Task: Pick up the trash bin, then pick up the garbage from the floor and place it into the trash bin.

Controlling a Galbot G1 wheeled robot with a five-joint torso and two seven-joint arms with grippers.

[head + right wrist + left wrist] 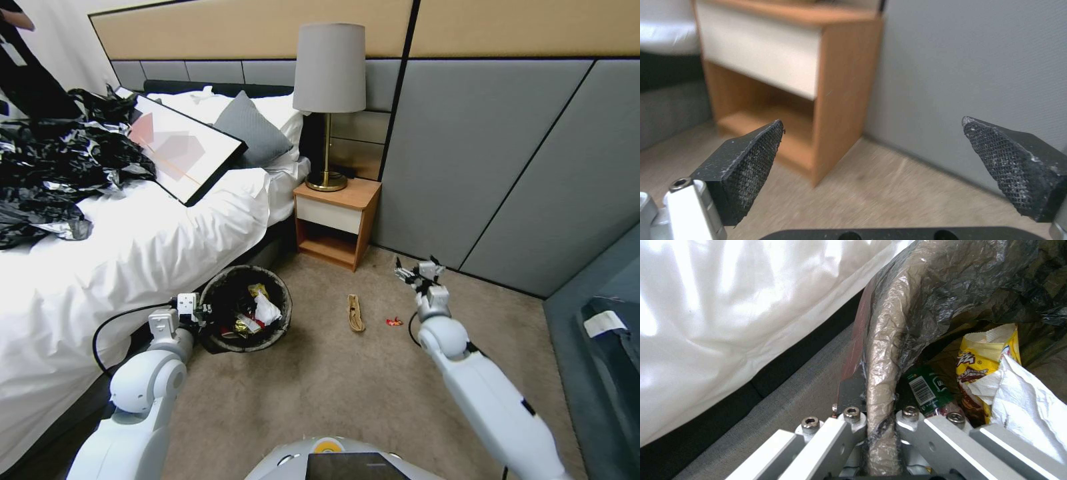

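Trash bin (245, 308) rim in left claw (203, 313), barcoded green label (928, 389) inside

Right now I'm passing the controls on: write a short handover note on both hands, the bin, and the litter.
Left hand: shut on the rim of the trash bin, beside the bed.
Right hand: open, empty, raised near the nightstand.
Done: the bin already holds a yellow snack wrapper, white tissue and green-labelled bottle.
Left: brown scrap and tiny red wrapper on the carpet.
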